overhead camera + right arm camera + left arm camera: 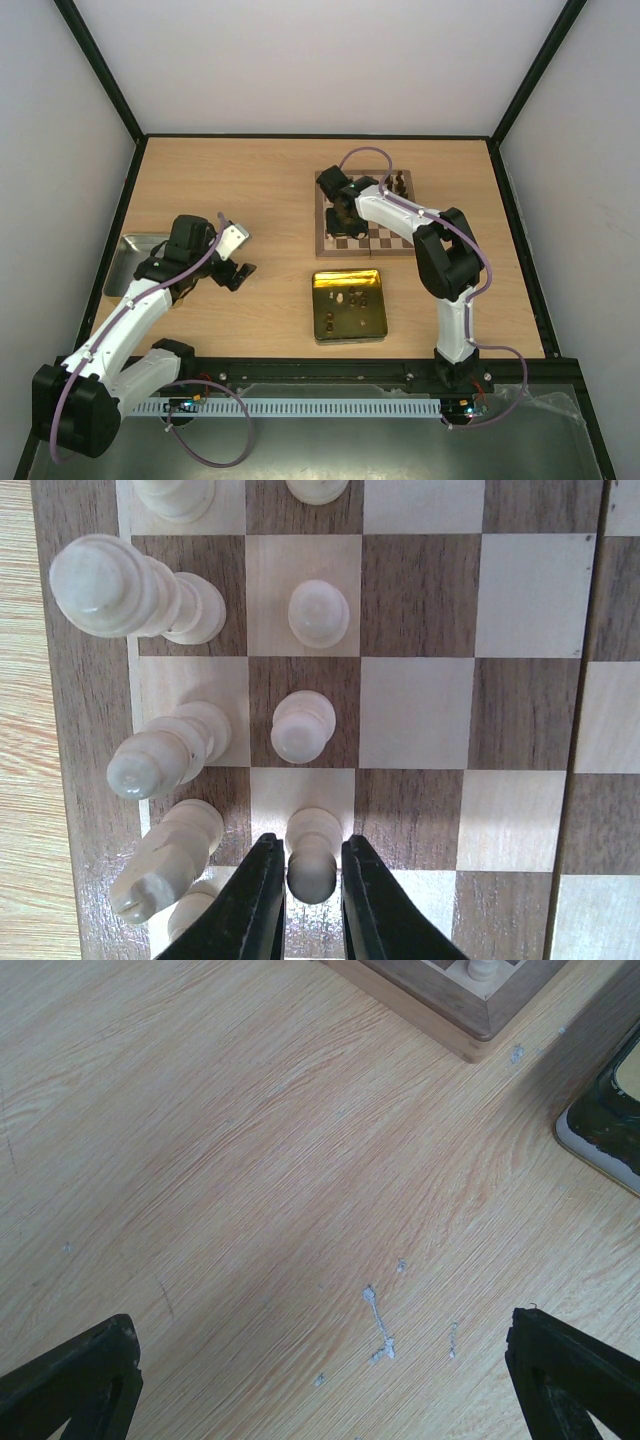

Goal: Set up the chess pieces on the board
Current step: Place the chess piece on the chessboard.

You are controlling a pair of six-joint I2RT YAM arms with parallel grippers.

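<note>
The board [390, 241] lies at the back right of the table. In the right wrist view it [420, 600] carries several cream pieces along its left side, among them a tall one [110, 585] and pawns [318, 612]. My right gripper [308, 842] is shut on a cream pawn [312, 865] that stands on a cream square; in the top view this gripper [343, 212] is over the board's left part. Dark pieces [399, 183] stand at the board's far edge. My left gripper [235, 272] is open and empty above bare table [320, 1360].
A shiny gold square tin [349, 305] with a few small pieces in it sits in front of the board; its corner shows in the left wrist view [605, 1130]. A grey metal tray [135, 262] is at the far left. The board's corner [440, 1010] is ahead of the left gripper.
</note>
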